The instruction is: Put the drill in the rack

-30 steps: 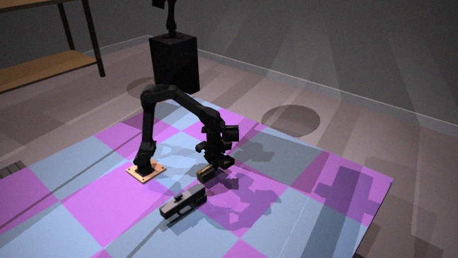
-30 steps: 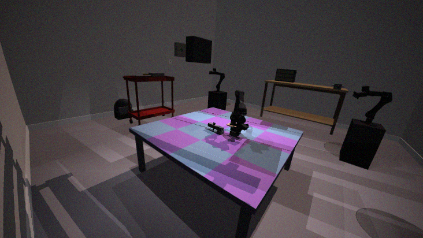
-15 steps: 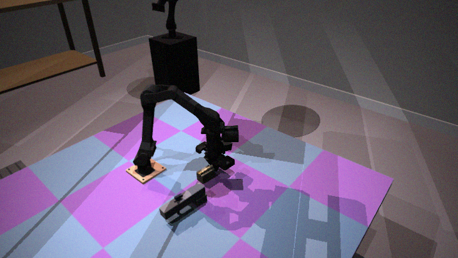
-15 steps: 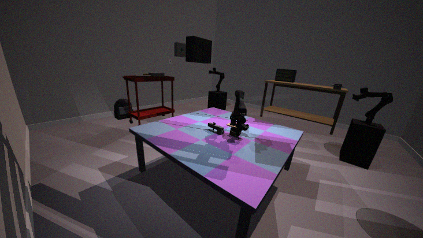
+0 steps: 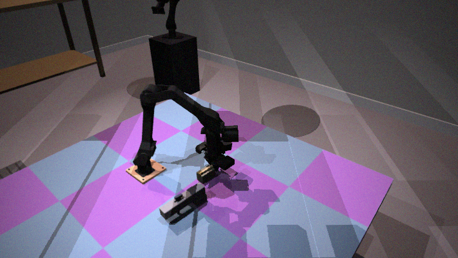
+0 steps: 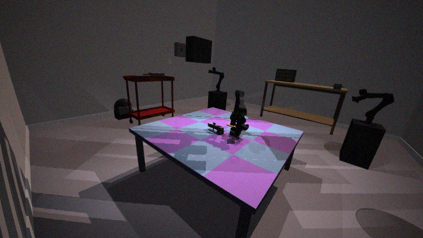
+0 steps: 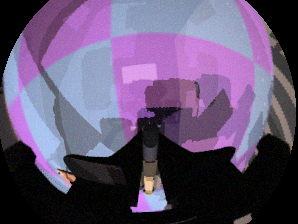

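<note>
The gripper (image 5: 216, 167) (image 7: 150, 141) points down and is shut on the drill. The drill's dark part sits between the fingers in the wrist view, and its brown and tan end (image 7: 149, 184) shows below them. In the top view a tan strip of the drill (image 5: 205, 170) lies along the top of the small dark rack (image 5: 204, 178). Whether it rests fully in the rack cannot be told. The long grey block (image 5: 167, 211) (image 6: 216, 129) lies beside the rack, with a small black key (image 5: 178, 198) on top. The fingers hide the drill's other end.
The arm's tan base plate (image 5: 130, 171) is bolted behind the rack on the checkered table (image 5: 106, 224) (image 6: 233, 174). Dark shadows fall around the gripper. A red cart (image 6: 151, 112), a wooden workbench (image 6: 307, 114) and two other arms stand away from the table.
</note>
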